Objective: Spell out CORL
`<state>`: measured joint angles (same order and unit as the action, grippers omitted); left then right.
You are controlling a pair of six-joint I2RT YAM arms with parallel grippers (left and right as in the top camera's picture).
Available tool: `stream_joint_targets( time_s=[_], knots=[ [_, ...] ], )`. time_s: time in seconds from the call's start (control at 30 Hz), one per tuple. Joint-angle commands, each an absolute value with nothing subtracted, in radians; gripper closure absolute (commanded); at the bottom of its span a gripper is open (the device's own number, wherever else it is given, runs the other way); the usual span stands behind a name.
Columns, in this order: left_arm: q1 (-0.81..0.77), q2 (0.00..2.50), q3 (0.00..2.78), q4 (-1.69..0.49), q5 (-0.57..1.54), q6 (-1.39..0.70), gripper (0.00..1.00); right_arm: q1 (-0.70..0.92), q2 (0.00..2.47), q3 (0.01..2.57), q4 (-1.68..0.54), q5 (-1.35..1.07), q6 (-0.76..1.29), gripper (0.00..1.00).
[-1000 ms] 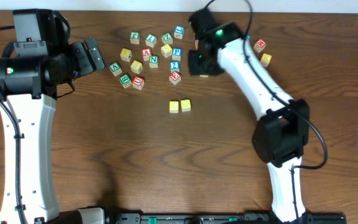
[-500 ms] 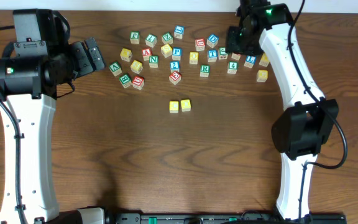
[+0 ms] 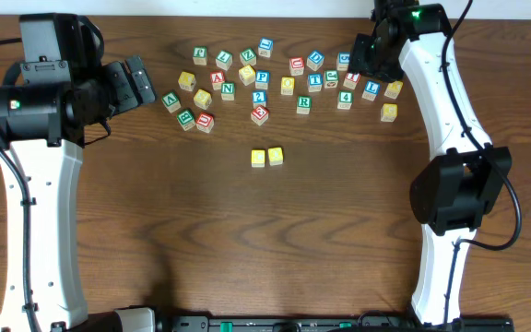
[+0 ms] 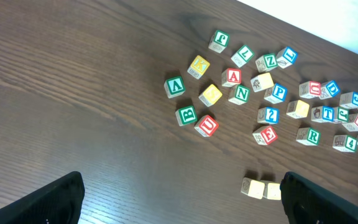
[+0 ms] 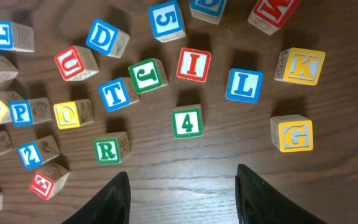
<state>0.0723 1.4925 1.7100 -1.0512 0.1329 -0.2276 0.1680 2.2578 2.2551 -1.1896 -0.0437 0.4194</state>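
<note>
My right arm (image 3: 436, 83) has swung outward, near the L block (image 5: 244, 85); right jaws spread, ready to descend; left jaws spread, idle.

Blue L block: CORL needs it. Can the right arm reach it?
Probably yes: the right pincer hangs open nearby, and the L block stands clear of the I block and K block.

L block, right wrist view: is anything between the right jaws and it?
Nothing sits directly between. The L block lies beyond the right gripper, jaws open, with the 4 block left of the path and the G block right.
</note>
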Motion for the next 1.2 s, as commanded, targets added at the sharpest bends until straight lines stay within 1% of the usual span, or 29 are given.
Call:
stream_joint_targets(
  time_s=[0.0, 0.57, 1.17],
  knots=[
    [0.075, 1.500, 1.706, -1.054, 0.142, -0.214, 0.01, 0.154, 2.278, 2.247, -1.184, -0.020, 0.454, 0.50],
    [0.075, 1.500, 1.706, -1.054, 0.142, -0.214, 0.01, 0.125, 2.350, 2.243, -1.145, 0.009, 0.475, 0.48],
    [0.075, 1.500, 1.706, -1.053, 0.142, -0.214, 0.01, 0.123, 2.358, 2.240, -1.143, 0.044, 0.487, 0.43]
  ],
)
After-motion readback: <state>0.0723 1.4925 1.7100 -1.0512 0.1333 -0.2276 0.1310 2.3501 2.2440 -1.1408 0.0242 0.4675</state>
